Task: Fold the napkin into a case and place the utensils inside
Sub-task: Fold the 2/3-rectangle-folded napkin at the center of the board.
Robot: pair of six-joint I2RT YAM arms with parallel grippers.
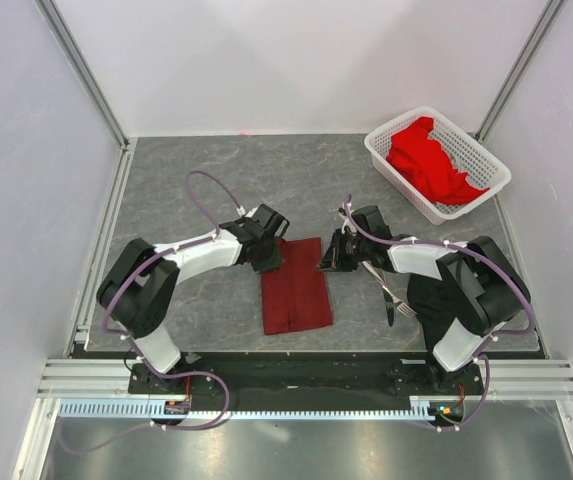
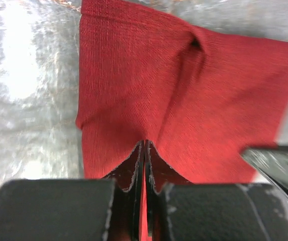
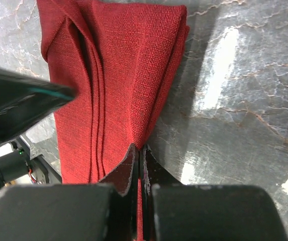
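- Napkin lies on the table folded into a long strip, between the two arms.
- Left claw is pressed together on its far left corner, pinching the cloth.
- Right claw pinches the far right edge, cloth caught between its fingers.
- Utensils lie partly under the right arm.

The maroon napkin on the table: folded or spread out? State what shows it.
Folded: the napkin lies as a narrow rectangle, and the right wrist view shows several stacked layers along its edge.
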